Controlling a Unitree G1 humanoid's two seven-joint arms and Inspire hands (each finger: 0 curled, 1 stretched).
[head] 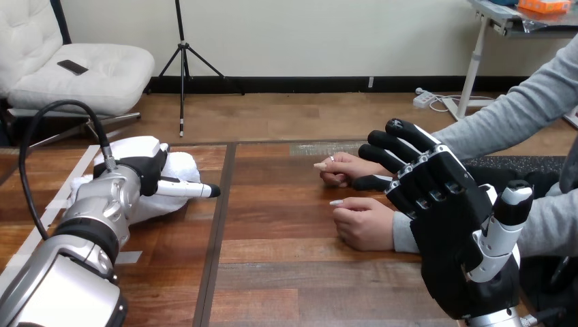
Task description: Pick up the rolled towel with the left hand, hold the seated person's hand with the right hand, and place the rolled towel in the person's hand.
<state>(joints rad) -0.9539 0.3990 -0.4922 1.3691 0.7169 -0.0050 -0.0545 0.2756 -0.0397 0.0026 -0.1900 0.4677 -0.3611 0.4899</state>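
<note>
The rolled white towel lies on the wooden table at the left. My left hand rests on it, with towel showing above, beyond and below the hand. The person's two hands lie on the table right of centre: both are loosely closed. My right hand is raised just right of them and is open, with partly bent fingers reaching over the wrist of the farther hand. I cannot tell whether they touch it.
A dark seam runs down the table between the towel and the person's hands. White tape strips mark the table's left part. The person's grey sleeve comes in from the right.
</note>
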